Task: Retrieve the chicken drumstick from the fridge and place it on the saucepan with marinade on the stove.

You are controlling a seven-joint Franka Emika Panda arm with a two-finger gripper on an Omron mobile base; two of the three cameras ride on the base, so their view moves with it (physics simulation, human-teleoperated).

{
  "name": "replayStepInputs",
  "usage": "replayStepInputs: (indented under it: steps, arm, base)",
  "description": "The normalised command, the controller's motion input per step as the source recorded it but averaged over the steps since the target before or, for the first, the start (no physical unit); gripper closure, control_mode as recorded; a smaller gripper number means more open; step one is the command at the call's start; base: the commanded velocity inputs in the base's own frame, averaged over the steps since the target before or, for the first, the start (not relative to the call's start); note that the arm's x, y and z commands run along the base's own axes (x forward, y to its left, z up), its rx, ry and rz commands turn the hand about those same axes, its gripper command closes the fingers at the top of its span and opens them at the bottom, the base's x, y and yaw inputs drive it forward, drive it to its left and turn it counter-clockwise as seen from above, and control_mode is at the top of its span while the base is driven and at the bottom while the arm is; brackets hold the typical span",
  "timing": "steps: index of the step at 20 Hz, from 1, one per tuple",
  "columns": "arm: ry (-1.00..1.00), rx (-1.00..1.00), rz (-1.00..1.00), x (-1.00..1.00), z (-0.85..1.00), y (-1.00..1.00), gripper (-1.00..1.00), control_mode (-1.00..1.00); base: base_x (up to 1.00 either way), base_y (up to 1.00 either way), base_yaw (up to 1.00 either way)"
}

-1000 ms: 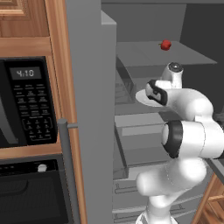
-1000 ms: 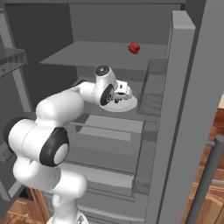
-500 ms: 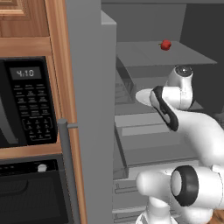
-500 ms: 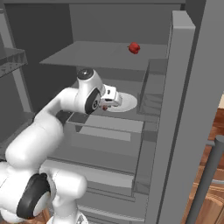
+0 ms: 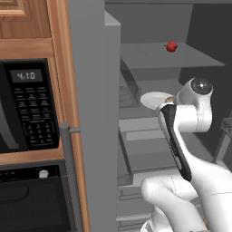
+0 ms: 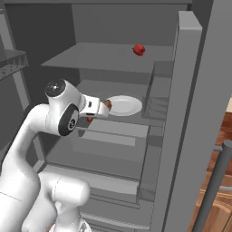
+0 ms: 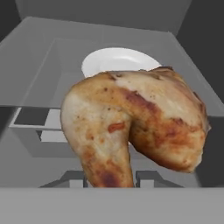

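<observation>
At the left of the left base view a black microwave (image 5: 27, 106) is set in wooden cabinetry, with a dark oven (image 5: 34, 199) below it. To its right the fridge (image 5: 95, 113) is seen with its grey door edge in front and its shelves open behind. On the upper shelf a small red fruit (image 5: 171, 46) is placed near the back right. On the shelf below, a white plate (image 5: 154, 99) is set near the front edge.

The gripper (image 6: 105, 107) is seen in the right base view just left of the plate (image 6: 123, 105), above the front edge of that shelf. The chicken drumstick (image 7: 133, 129) is held between the jaws, which are closed narrowly on it. In the hand view it is seen close before the camera, its thin end pointing down between the two dark fingertips (image 7: 76, 179), its thick end up and to the right. The plate (image 7: 116, 61) is seen behind it, bare, and the drumstick is lifted clear of it.
</observation>
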Motion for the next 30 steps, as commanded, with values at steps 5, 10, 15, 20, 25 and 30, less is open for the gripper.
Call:
replayStepInputs:
  steps: [5,10,15,20,25,30]
  arm:
    - [-0.49,0.00,0.00,-1.00,0.77,0.02,1.00,-1.00]
    - [-0.34,0.00,0.00,-0.45,0.22,0.00,1.00,-1.00]
    - [0.00,0.00,0.00,0.00,0.00,0.00,1.00,-1.00]
    - [-0.07,0.00,0.06,-0.25,0.00,0.00,1.00,-1.00]
    - [0.00,0.00,0.00,0.00,0.00,0.00,1.00,1.00]
    - [0.00,0.00,0.00,0.00,0.00,0.00,1.00,1.00]
  base:
    - [0.00,0.00,0.00]
    - [0.00,0.00,0.00]
    - [0.00,0.00,0.00]
    - [0.00,0.00,0.00]
    - [-1.00,-0.07,0.45]
    - [-1.00,-0.06,0.51]
